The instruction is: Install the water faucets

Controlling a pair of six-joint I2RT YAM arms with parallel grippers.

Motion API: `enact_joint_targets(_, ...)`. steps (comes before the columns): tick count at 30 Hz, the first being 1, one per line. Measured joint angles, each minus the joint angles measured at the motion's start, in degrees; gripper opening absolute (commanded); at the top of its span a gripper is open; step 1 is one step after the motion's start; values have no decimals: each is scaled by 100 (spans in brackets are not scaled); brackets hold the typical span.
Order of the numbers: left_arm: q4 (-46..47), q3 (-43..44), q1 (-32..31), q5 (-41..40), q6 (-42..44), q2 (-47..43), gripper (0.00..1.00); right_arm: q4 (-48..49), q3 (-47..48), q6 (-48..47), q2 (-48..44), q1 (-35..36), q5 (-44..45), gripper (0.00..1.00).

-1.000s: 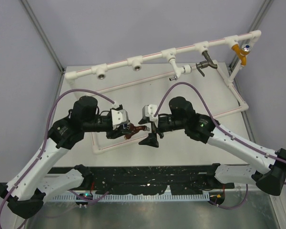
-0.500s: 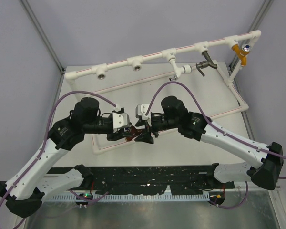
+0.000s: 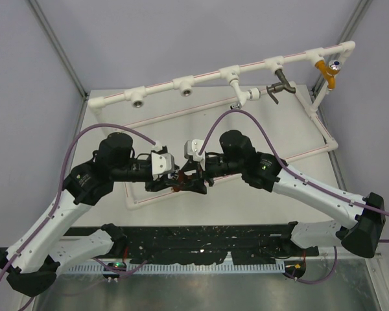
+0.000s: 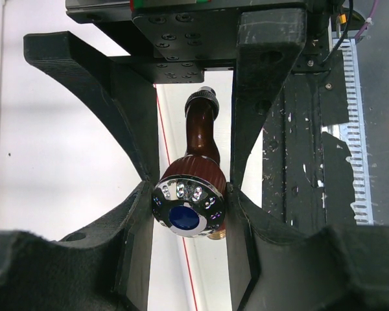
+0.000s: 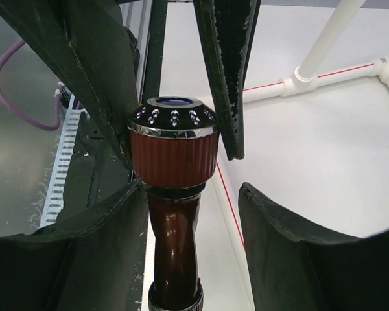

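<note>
The reddish-brown faucet [image 3: 179, 181] hangs above the table between my two grippers. My left gripper [image 3: 170, 179] is shut on its round dark-red knob [image 4: 188, 207], with both fingers pressed on the knob's sides. The bent spout [image 4: 201, 129] points away toward my right gripper [image 3: 194, 183]. In the right wrist view, the right gripper [image 5: 193, 194] is open and straddles the spout [image 5: 174, 246]. Its left finger lies close to the spout and its right finger stands well apart. The brass threaded end barely shows below the knob [image 4: 214, 234].
A white pipe rail with open sockets [image 3: 137, 98] [image 3: 185, 89] runs along the back. It carries a dark bronze lever tap [image 3: 280, 85] and an orange tap with a blue knob [image 3: 327, 70]. A low white pipe frame [image 3: 181, 113] lies on the table. A black mat [image 3: 201, 243] lies at the near edge.
My right gripper has moved a little closer to the left gripper, and its open fingers now straddle the faucet's spout. The left gripper still holds the knob, barely moved.
</note>
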Motion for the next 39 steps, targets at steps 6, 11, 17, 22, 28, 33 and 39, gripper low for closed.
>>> enact_joint_targets(6,0,0,-28,7,-2,0,0,22,-2,26,0,9,-42,49)
enact_joint_targets(11,20,0,-31,-35,0,-2,0,92,-74,61,2,22,-109,26)
enact_joint_targets(17,42,-20,-33,-162,-66,-83,46,229,-129,63,-4,26,-63,5)
enact_joint_targets(22,466,-317,-57,-621,-343,-490,76,413,-350,63,-184,61,326,5)
enact_joint_targets(28,933,-398,144,-1526,-752,-1106,81,807,-1019,68,-673,44,1091,5)
enact_joint_targets(33,1425,-699,999,-2518,-1346,-1534,87,1340,-1480,-31,-1176,44,1773,5)
enact_joint_targets(39,1860,-1508,2330,-3971,-2317,-1722,92,2096,-1904,-234,-1650,42,2774,5)
